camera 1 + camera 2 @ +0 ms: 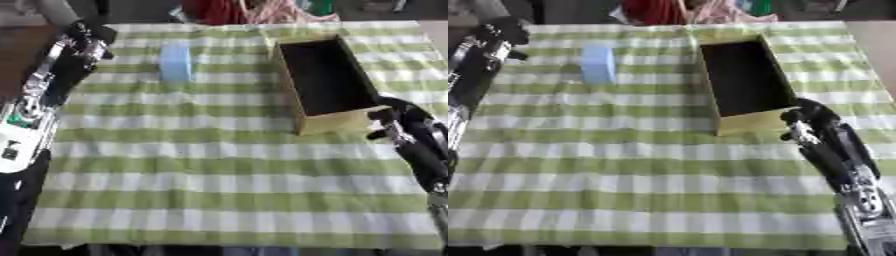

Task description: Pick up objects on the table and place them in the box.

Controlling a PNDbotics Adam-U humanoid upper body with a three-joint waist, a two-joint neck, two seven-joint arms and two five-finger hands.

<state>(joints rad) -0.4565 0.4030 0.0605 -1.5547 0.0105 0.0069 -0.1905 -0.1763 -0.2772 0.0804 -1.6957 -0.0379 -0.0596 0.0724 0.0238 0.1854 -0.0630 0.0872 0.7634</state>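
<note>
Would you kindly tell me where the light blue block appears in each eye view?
Left eye view: the light blue block lies upper left of centre, left of the box.
Right eye view: it sits further left, nearer the picture's edge.
Shared landmark: the box's near yellow wall, right of the block in both.

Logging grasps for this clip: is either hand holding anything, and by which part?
Nothing is held: left hand is apart from the blue object; right hand is by the box.
</note>
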